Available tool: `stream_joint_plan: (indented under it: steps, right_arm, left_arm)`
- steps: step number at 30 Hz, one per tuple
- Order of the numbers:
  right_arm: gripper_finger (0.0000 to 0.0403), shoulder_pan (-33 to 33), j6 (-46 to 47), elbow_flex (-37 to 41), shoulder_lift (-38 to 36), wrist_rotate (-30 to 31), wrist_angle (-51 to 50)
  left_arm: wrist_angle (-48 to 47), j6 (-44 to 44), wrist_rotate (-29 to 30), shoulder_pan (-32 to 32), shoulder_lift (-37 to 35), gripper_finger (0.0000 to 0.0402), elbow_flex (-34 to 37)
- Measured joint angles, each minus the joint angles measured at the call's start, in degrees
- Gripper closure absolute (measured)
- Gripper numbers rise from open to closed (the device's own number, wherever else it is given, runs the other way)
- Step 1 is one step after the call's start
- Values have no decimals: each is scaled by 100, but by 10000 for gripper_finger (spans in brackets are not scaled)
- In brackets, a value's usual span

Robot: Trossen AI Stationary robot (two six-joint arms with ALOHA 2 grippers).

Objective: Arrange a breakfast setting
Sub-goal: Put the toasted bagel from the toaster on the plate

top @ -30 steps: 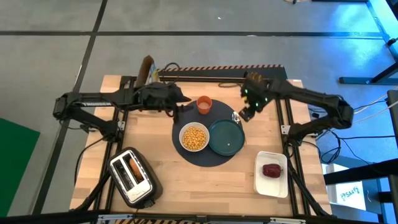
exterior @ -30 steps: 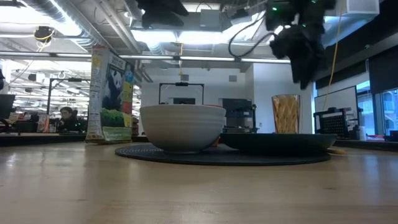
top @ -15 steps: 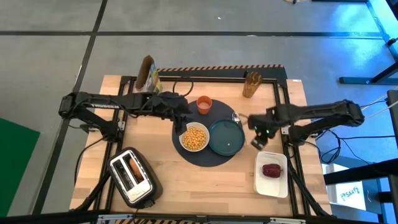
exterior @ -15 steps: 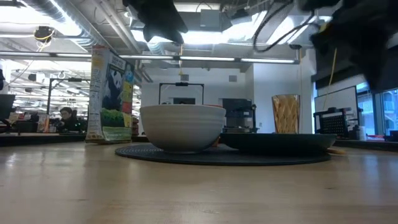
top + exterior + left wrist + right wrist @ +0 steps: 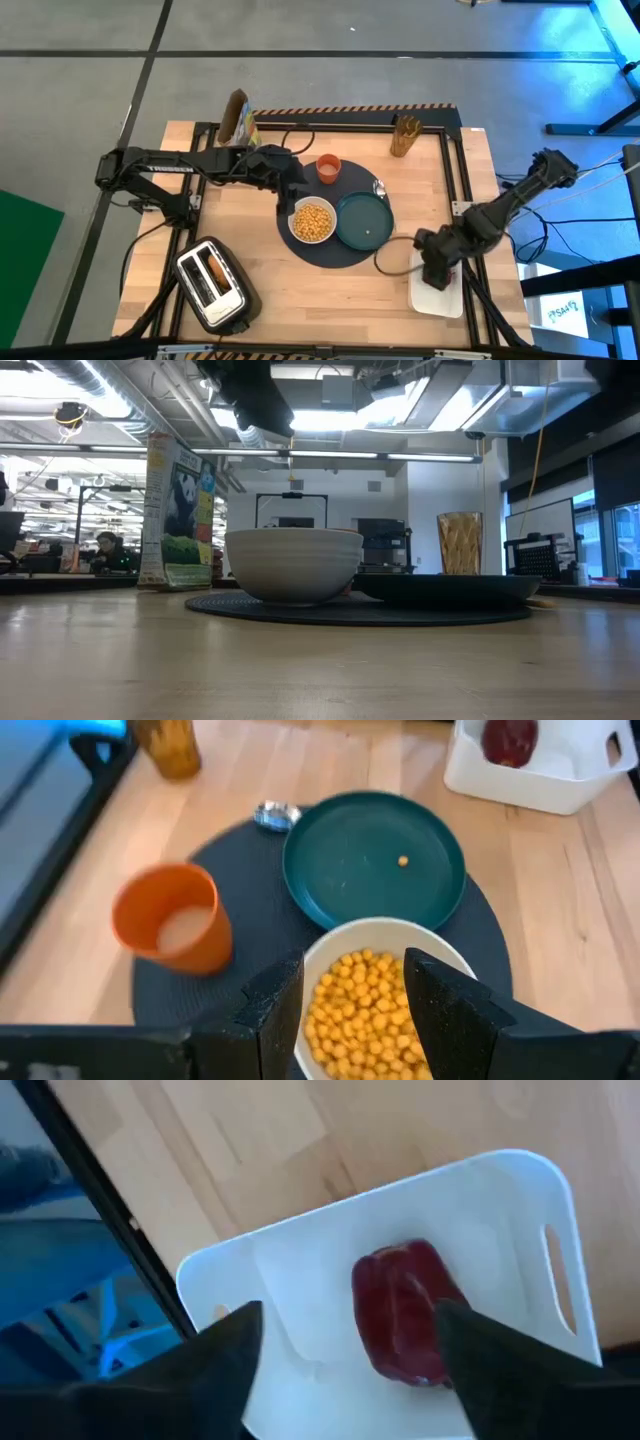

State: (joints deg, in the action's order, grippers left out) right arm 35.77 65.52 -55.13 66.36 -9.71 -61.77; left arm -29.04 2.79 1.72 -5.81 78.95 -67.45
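Note:
A round dark-grey mat holds a white bowl of yellow cereal, a teal plate, an orange cup and a spoon. My left gripper is open above the bowl's far side, well clear of it in the low view. My right gripper is open over the white tray. Its fingers stand on either side of the dark-red fruit, which lies on the tray floor. A toasted ring sits in the toaster.
A cereal box stands at the far left and a tan container at the far right of the table. The toaster sits at the near left. Bare wood lies along the near edge between the toaster and the tray.
My right gripper has swung from beside the spoon toward the table's near right, ending over the white tray and the fruit. My left gripper has moved a little toward the bowl.

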Motion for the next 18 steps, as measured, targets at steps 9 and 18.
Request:
stream_joint_plan:
  steps: [9,18]
  right_arm:
    - [48,499,9,50,507,626,-338]
    - [85,-467,-279,-287,431,2059,-106]
  left_arm:
    - [-257,41,69,36,-10,227,-1]
    - [-4623,780,-2923,326,-520,237,-1467]
